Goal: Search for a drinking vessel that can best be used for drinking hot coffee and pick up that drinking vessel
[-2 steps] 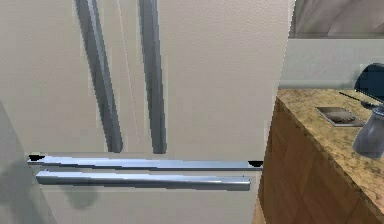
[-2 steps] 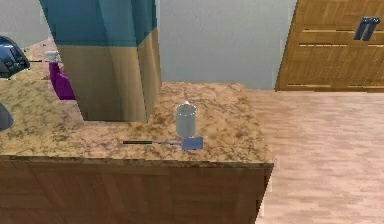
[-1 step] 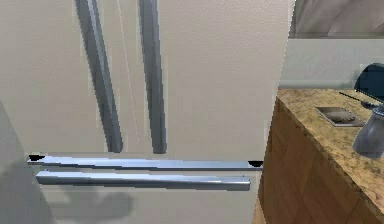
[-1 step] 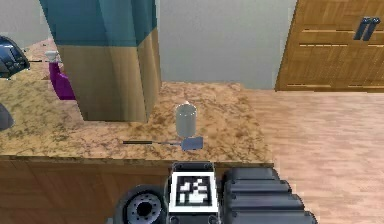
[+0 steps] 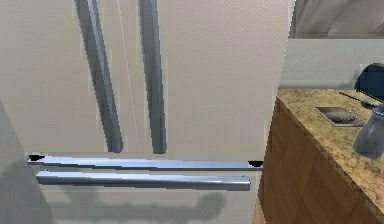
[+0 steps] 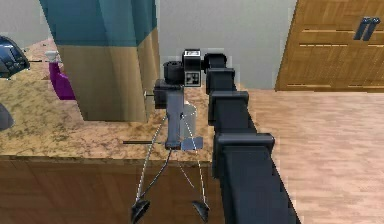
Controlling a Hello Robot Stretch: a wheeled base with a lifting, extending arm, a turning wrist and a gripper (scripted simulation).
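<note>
Evidently the robot stood close to a cream refrigerator [image 5: 200, 80], beside a speckled brown stone countertop [image 5: 310, 125].
Ahead, grey bar handles [image 5: 150, 70] ran down the refrigerator. On the countertop to its right lay a dark square tray-like thing [image 5: 340, 115]. At the edge stood a grey-blue rounded vessel [image 5: 374, 132]; whether it was a coffee mug could not be told. In the arm side view a purple object [image 6: 62, 80] stood left of a tall teal-and-wood block [image 6: 100, 50]. Next came the gripper [image 6: 171, 209], its thin fingers [image 6: 140, 209] hanging before the countertop's wooden front. A pale upright shape [image 6: 180, 125] stood at it, so whether it held anything could not be told. Right of that were the dark square arm [image 6: 240, 140] and a brown panelled wooden door [image 6: 330, 45].
</note>
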